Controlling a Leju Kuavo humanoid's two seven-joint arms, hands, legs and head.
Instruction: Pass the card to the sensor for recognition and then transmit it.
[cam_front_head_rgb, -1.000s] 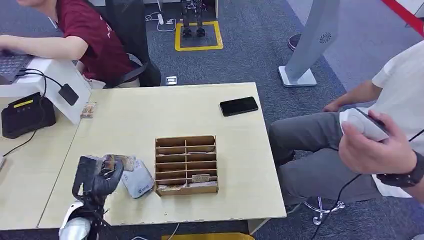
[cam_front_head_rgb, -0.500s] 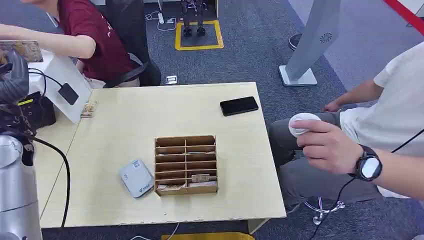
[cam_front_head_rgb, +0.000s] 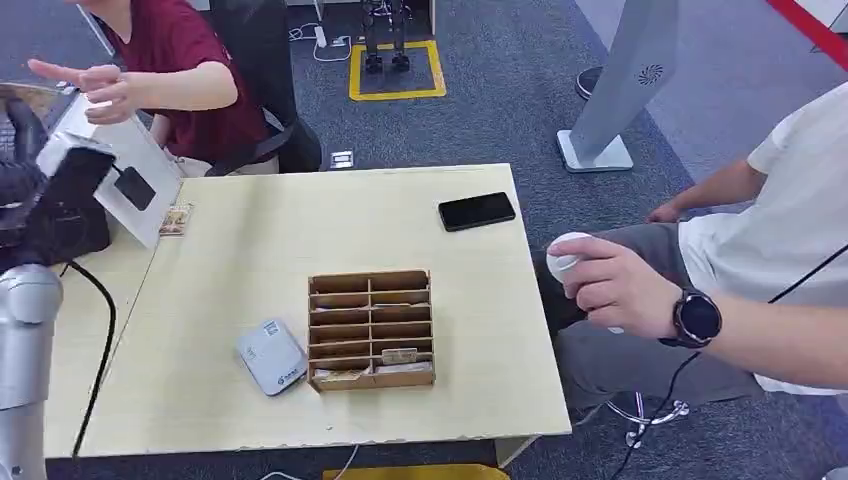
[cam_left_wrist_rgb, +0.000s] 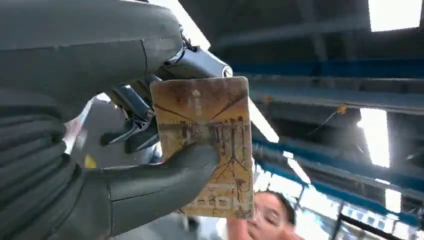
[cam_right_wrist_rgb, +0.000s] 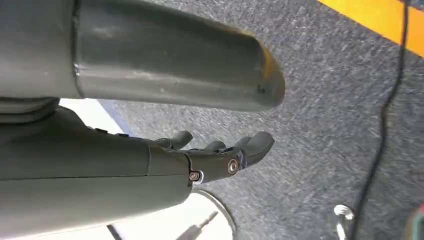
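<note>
My left hand (cam_front_head_rgb: 18, 158) is raised at the far left, beyond the table's left edge. It pinches a brown patterned card (cam_left_wrist_rgb: 205, 145) upright between thumb and fingers (cam_left_wrist_rgb: 150, 185). The card's top edge (cam_front_head_rgb: 30, 95) shows above the hand in the head view. A person in a red shirt stretches a hand (cam_front_head_rgb: 92, 80) toward the card, close to it but apart. The grey-white sensor (cam_front_head_rgb: 272, 357) lies on the table, left of the wooden organizer (cam_front_head_rgb: 372, 330). My right hand (cam_right_wrist_rgb: 215, 155) hangs over grey carpet with its fingers apart and nothing in it.
A black phone (cam_front_head_rgb: 477, 211) lies at the table's far right. Another card (cam_front_head_rgb: 177, 218) lies by a white stand (cam_front_head_rgb: 130, 165), with a black device (cam_front_head_rgb: 65, 228) beside it. A seated person on the right holds a white controller (cam_front_head_rgb: 563, 254).
My left hand rose from beside the sensor to the far left, carrying the card. The person in red now reaches for it. The person on the right shifted the hand with the controller.
</note>
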